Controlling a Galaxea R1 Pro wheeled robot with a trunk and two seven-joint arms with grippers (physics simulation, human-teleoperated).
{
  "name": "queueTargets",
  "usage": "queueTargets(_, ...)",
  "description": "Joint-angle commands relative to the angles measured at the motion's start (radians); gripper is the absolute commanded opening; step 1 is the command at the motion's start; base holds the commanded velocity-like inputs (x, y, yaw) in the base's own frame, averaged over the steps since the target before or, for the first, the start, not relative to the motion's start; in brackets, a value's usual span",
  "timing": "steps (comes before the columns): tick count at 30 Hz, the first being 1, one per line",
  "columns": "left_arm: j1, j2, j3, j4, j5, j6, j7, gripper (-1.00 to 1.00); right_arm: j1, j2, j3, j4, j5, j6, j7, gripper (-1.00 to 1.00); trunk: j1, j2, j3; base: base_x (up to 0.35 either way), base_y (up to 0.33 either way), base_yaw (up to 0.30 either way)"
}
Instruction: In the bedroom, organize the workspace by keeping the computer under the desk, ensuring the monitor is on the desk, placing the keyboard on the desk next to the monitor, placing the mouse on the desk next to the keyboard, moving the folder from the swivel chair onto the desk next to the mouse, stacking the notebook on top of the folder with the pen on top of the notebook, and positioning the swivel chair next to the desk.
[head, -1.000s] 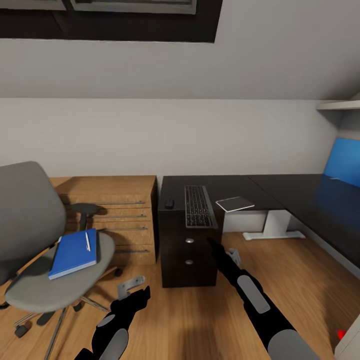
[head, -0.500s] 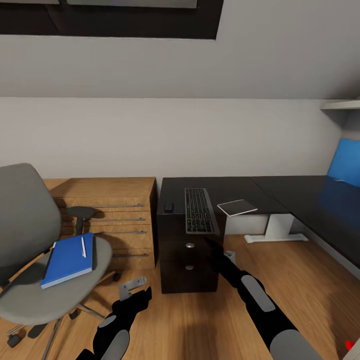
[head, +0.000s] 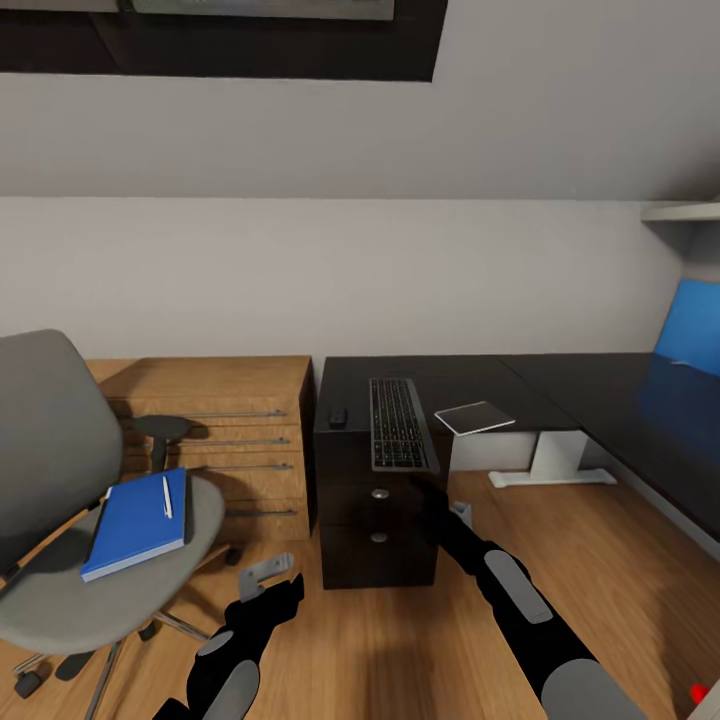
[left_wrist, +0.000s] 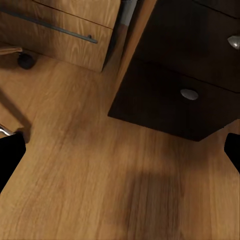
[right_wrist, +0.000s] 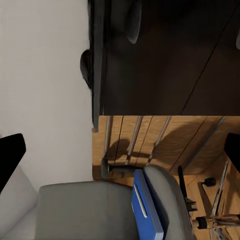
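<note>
The grey swivel chair stands at the left, apart from the black desk. On its seat lies the blue folder with the white pen on top. The right wrist view looks at the same folder and pen. The keyboard lies on the desk over the drawer unit, with the small black mouse to its left and the thin grey notebook to its right. My left gripper hangs open low over the floor. My right gripper is open beside the drawers.
A light wooden dresser with bar handles stands between the chair and the desk's drawer unit. A bright blue upright panel stands at the desk's right end. White desk legs rise from the wood floor.
The whole view has shifted a little, so the camera moved; the chair sits further left in the picture. Both arms hold nearly the same pose with open grippers.
</note>
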Motion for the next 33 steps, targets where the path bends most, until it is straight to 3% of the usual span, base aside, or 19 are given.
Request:
queueTargets(1,-0.001,0.001,-0.002,-0.001,0.006,0.002,0.008,1.00,-0.001,0.000,0.000,0.001,-0.004,0.001,0.002,1.00,-0.004,0.007,0.002,0.000,0.000,0.000)
queueTargets(14,-0.001,0.000,-0.002,-0.001,0.005,0.002,0.007,1.00,-0.001,0.004,0.003,0.001,0.001,-0.013,0.006,1.00,-0.054,0.098,0.043,0.051,0.000,0.000)
queueTargets(33,-0.001,0.001,-0.002,-0.001,0.004,0.001,0.006,1.00,-0.001,0.002,-0.003,0.062,0.001,-0.088,-0.001,1.00,-0.054,0.098,0.043,0.091,0.000,0.000)
